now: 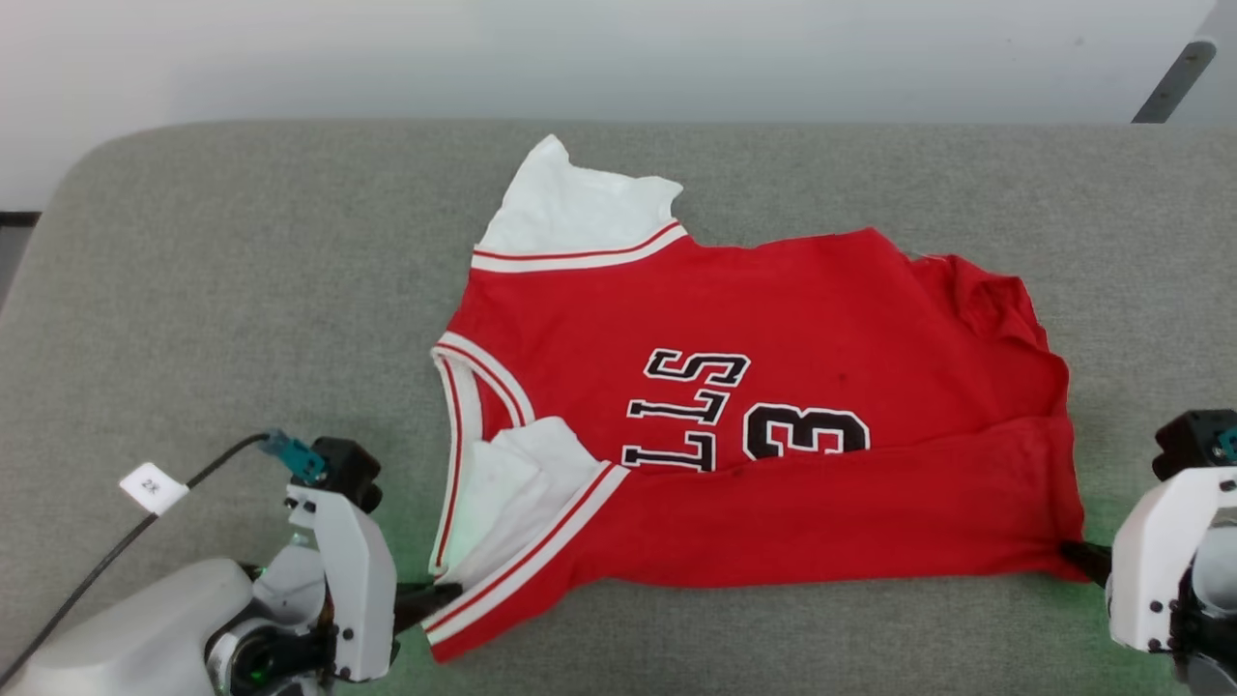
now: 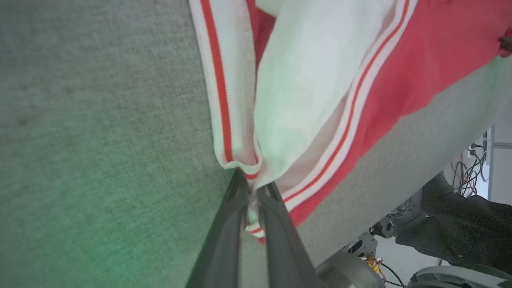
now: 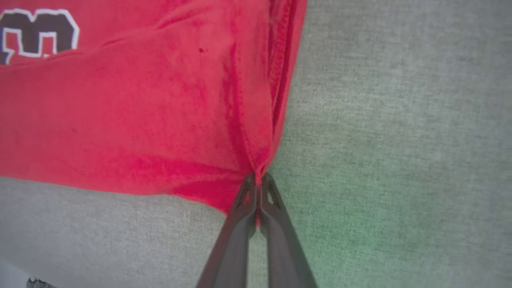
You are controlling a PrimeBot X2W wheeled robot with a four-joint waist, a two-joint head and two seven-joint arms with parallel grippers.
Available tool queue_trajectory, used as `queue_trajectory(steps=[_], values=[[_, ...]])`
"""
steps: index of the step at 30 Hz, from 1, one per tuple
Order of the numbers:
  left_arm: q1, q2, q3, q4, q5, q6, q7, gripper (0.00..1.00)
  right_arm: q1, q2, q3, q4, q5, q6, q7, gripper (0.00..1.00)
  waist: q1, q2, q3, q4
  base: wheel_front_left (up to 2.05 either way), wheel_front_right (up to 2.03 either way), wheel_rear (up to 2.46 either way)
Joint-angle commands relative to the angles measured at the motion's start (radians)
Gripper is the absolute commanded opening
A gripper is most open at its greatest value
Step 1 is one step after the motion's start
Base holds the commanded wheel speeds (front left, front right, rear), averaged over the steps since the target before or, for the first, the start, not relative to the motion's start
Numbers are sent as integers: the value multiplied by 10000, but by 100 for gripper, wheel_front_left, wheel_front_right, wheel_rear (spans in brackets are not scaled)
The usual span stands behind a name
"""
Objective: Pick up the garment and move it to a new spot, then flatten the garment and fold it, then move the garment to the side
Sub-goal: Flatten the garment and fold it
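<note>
The large red short-sleeved jersey with white sleeves and striped trim lay across the grey fabric tabletop, its near edge folded over the dark lettering. The left gripper was clamped on its near-left striped corner, and the right gripper on its near-right red corner.

On the red front of the garment: black, white-edged letters "LLS", turned sideways, the rest of the word hidden under the garment's folded-over near edge. Just beside the letters, a matching numeral "3", partly covered by the same fold. Well apart from the garment, on a white tag on the black cable: seemingly "2R", too small to be sure.
</note>
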Motion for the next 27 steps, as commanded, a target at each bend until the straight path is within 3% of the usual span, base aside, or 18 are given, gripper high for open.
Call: queue_trajectory(steps=[1, 14, 24, 26, 27], values=[[180, 131, -93, -160, -12, 129, 119, 0, 204, -130, -1, -135, 152, 3, 110, 0, 0, -1, -91, -26, 0, 0, 0], [297, 1248, -66, -1443, 197, 676, 172, 0, 1394, -748, -352, -1328, 686, 0, 870, 0, 0, -1, -478, -141, 0, 0, 0], [605, 1260, -77, -1729, 47, 951, 174, 0, 1884, -323, -728, -1728, 498, 0, 1019, 0, 0, -1, -458, -231, 0, 0, 0], [633, 1196, -42, -1631, 15, 952, 116, 36, 1850, -227, -722, -1723, 430, 0, 946, 0, 0, -1, -471, -251, 0, 0, 0], [642, 1174, -32, -1588, 0, 944, 90, 44, 1826, -196, -670, -1739, 386, 0, 909, 9, 0, -1, -477, -263, 0, 0, 0]])
